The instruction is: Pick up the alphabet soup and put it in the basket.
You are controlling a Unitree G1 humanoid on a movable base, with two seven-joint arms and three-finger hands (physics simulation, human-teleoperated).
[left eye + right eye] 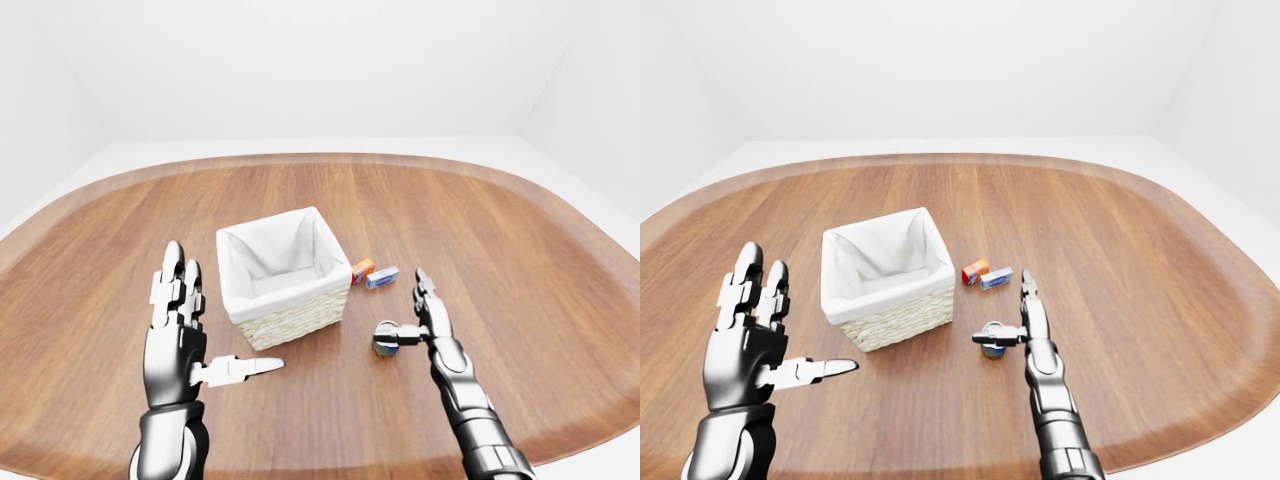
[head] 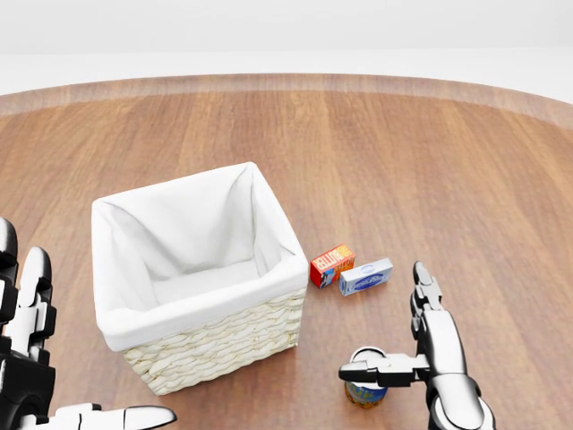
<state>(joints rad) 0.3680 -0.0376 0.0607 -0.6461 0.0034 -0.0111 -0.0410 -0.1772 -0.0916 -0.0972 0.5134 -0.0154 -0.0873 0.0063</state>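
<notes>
Wood table [image 2: 430, 161]; right hand [image 2: 421, 358] spread beside alphabet soup [image 2: 365, 392].

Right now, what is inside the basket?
The basket shows only its white liner; nothing lies on the visible bottom. The near wall hides the lowest strip inside. The soup can stands outside, under the right hand.

So in the head view the basket [image 2: 197, 278] sits left, two small boxes [image 2: 351, 271] just right of it, alphabet soup [image 2: 365, 391] lower down.
</notes>
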